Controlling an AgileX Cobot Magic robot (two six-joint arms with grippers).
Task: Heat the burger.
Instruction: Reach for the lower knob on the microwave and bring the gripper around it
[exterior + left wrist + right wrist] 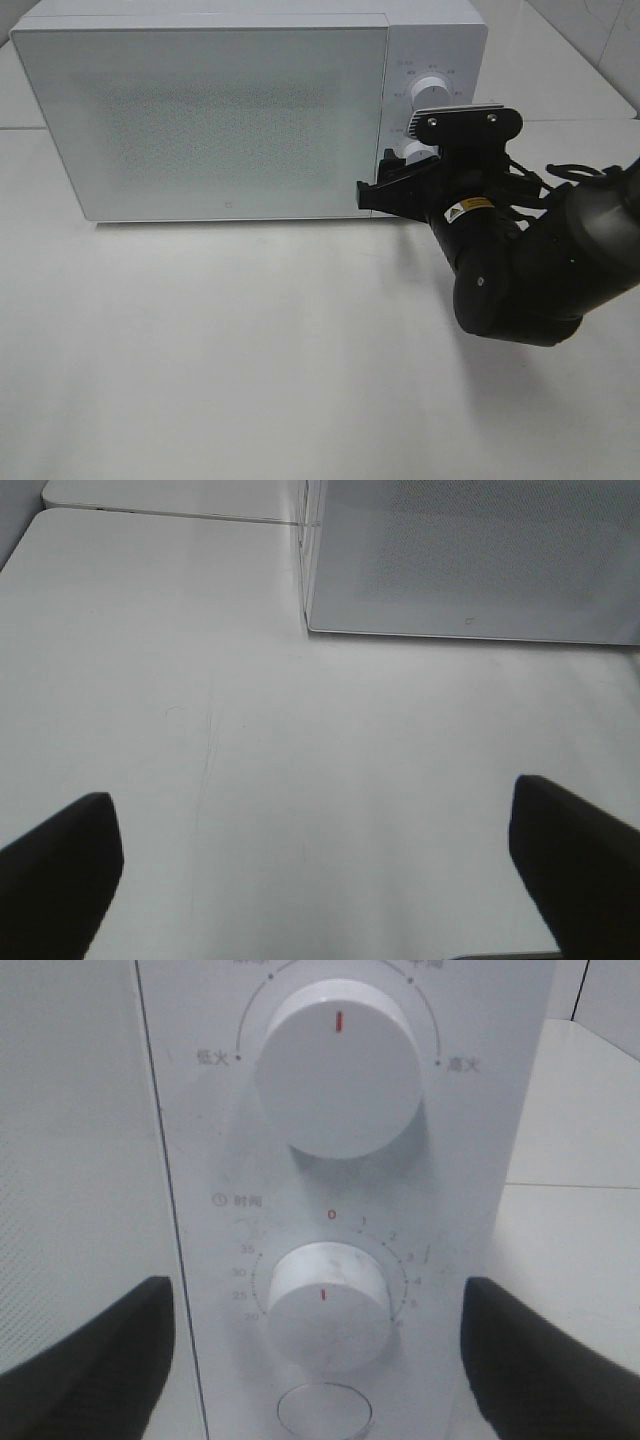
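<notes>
The burger is out of view. A white microwave stands at the back of the table with its door shut. My right gripper is up against its control panel, below the upper knob. In the right wrist view this gripper is open, with one finger on each side of the lower timer knob, and neither touches it. My left gripper is open over bare table with nothing between its fingers, and the exterior view does not show it.
The panel carries a larger power knob above the timer knob and a round button below it. The microwave's front corner lies ahead of the left gripper. White table spreads in front of the oven.
</notes>
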